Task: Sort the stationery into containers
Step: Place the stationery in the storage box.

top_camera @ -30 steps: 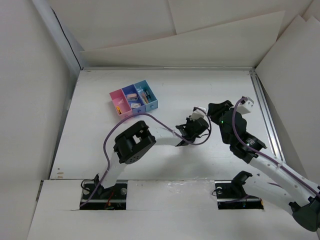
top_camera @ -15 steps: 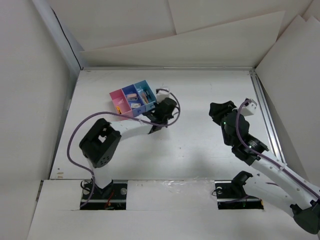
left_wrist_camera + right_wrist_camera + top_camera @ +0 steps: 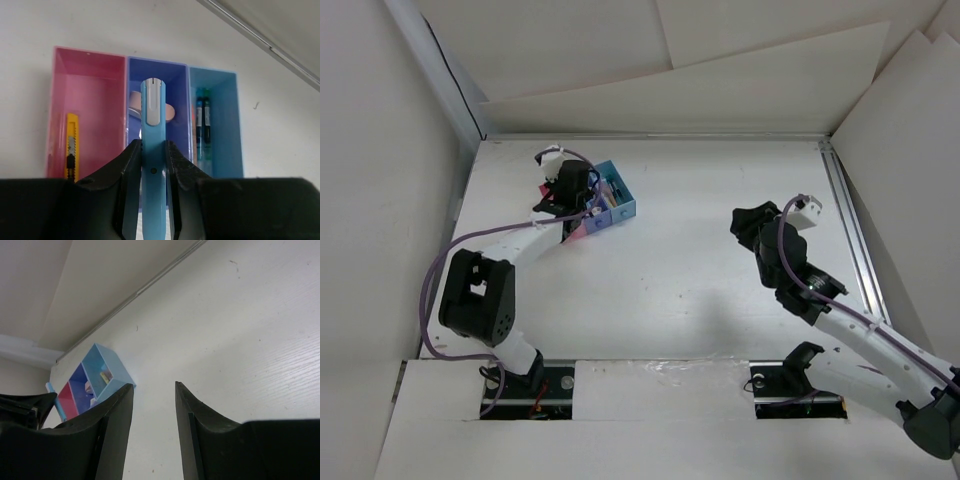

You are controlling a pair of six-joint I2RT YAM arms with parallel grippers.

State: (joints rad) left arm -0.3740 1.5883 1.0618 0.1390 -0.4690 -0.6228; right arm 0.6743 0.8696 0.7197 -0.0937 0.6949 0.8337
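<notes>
The left tool (image 3: 152, 150) is pinching a light blue box cutter over the dark blue tray (image 3: 157, 67) at the far left of the surface (image 3: 700, 290). Its wrist view is revealing contents: a yellow cutter (image 3: 72, 145) in the pink tray (image 3: 90, 85), tan erasers (image 3: 134, 102) in the middle, dark pens (image 3: 202, 122) in the light blue tray (image 3: 225, 125). Overhead, the right tool (image 3: 750, 222) is hanging well apart, jaws parted, holding nothing.

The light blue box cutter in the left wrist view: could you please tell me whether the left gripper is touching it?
Touching. The left wrist view shows the left gripper with both fingers pressed against the light blue box cutter, no gap either side.
</notes>
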